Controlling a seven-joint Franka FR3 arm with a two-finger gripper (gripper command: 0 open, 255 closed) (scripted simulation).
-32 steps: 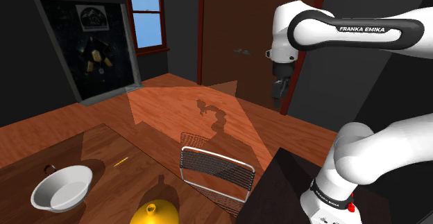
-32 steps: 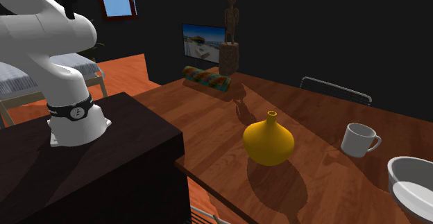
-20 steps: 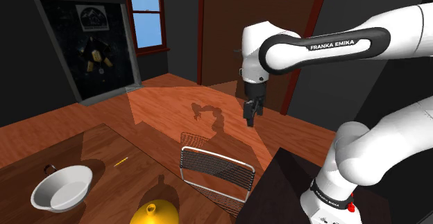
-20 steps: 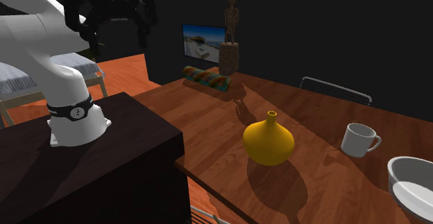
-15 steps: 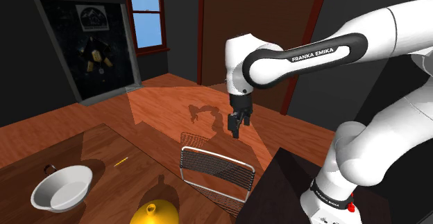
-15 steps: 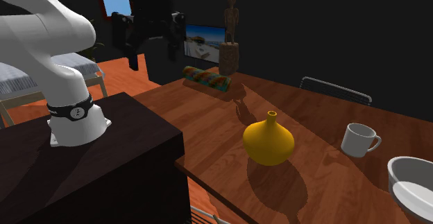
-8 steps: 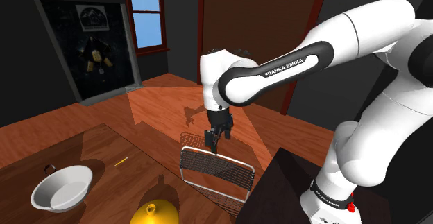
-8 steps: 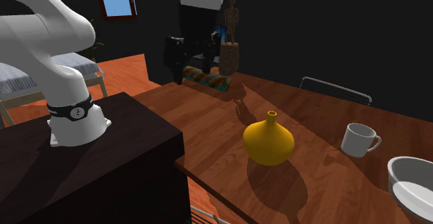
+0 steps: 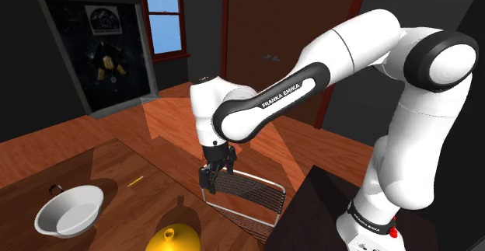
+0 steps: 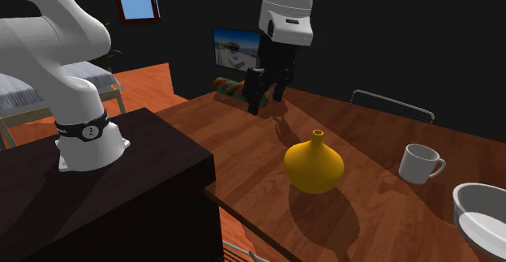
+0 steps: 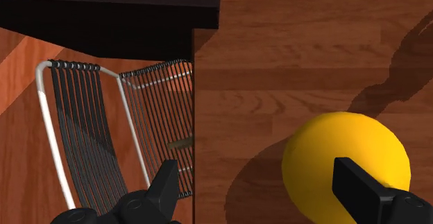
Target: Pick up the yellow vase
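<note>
Black fingers of the gripper stand spread wide with nothing between them and touch nothing. In the wrist view the yellow vase sits on the brown wooden table just ahead of one finger, off to that side of the gap and not centred in it. The other finger hangs over the table's edge and the wire-backed chair drawn up against it. Past the chair lies the dark top of the stand. Seen from the second exterior view, the gripper hovers above the table, higher than the vase and clearly apart from it, with no object between the two. A white mug and a pale bowl stand on the vase's far side from the gripper, well clear of it. In the shoulder view the gripper hangs in front of the chair's wire back, with the vase below it at the picture's lower edge and the bowl farther along the table. Two seconds ago the gripper was high up by the dark red door, well away from the table. It has since swung down and across to its place above the table, fingers apart throughout, while the vase, mug and bowl have not moved.
</note>
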